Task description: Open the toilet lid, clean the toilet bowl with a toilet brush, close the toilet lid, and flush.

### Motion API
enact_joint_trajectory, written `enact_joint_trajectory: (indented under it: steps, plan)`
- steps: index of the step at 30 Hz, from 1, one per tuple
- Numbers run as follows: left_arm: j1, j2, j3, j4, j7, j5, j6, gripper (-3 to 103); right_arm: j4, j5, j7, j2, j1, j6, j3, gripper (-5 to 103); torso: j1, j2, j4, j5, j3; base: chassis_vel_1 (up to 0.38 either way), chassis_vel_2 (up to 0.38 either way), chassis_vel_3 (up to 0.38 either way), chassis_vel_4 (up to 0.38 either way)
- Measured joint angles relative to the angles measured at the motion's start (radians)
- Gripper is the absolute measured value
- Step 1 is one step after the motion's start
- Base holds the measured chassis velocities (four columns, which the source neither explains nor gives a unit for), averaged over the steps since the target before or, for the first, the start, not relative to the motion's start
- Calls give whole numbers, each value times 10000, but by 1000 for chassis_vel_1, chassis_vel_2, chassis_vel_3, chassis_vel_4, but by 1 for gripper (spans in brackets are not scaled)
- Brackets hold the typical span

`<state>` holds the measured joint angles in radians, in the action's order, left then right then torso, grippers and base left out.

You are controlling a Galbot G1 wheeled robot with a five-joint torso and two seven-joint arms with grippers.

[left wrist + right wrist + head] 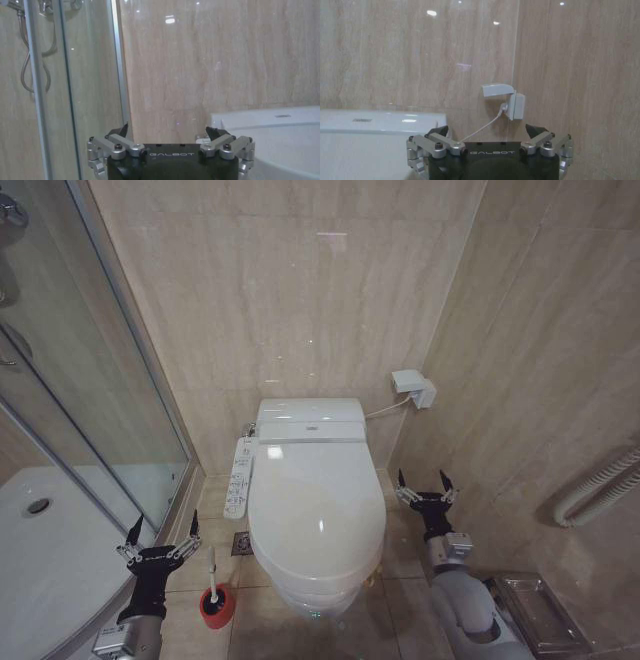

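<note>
Surroundings: toilet brush [212, 578] standing lower left of frame, beside closed toilet lid [316, 505].
Tools: left tool [160, 531] and right tool [421, 484] hovering released, flanking the toilet, apparently touching nothing.

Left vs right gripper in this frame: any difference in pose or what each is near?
The left gripper hovers by the glass shower door, just beside the thin white toilet brush in its red cup; the right gripper hovers on the other side of the closed glossy white toilet lid, near the beige tiled wall. The left sits lower in the head view than the right. Both are open, empty, fingers pointing toward the back wall.
</note>
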<state>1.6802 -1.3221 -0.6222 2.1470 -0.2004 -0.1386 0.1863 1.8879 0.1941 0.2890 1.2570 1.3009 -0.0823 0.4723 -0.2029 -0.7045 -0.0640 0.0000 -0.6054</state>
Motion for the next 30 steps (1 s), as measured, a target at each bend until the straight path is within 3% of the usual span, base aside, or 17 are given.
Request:
enact_joint_trajectory:
  steps: [5,7,9,11,13,15,23,30]
  plan:
    - [-480,34,383,-113,-116,-89,-497,100,-2,-2,0,-1,-3,0,-1,100,0,0,5,2,0,0,0,0,0]
    - [-1223,78,900,-274,-261,-219,-1107,100,-1,-3,-3,0,-4,0,-5,100,0,1,-9,-9,-1,0,0,0,0]
    - [-1619,125,1107,-384,-274,-315,-1168,100,-4,-5,1,-1,-3,0,-1,100,0,0,4,9,-1,0,0,0,0]
    - [-1908,151,1353,-485,-280,-407,-1263,100,-4,-5,0,-1,-6,0,-2,100,-1,1,6,3,-2,0,0,0,0]
    - [-2434,321,1733,-605,-366,-572,-1511,100,-4,-6,0,-2,-5,-1,-2,100,-2,0,-12,-9,-1,0,0,0,0]
    - [-2462,377,1775,-614,-433,-598,-1534,100,-4,-5,-1,-1,-5,-1,-2,100,-2,1,-1,8,-2,0,0,0,0]
    - [-2360,423,1639,-546,-672,-488,-1208,100,-4,-6,-1,-1,-5,-1,-2,100,0,0,1,-4,0,0,0,0,0]
    - [-2190,614,1009,36,-619,-259,-511,100,-5,-5,-1,-1,-5,-1,-2,100,0,0,0,1,0,0,0,0,0]
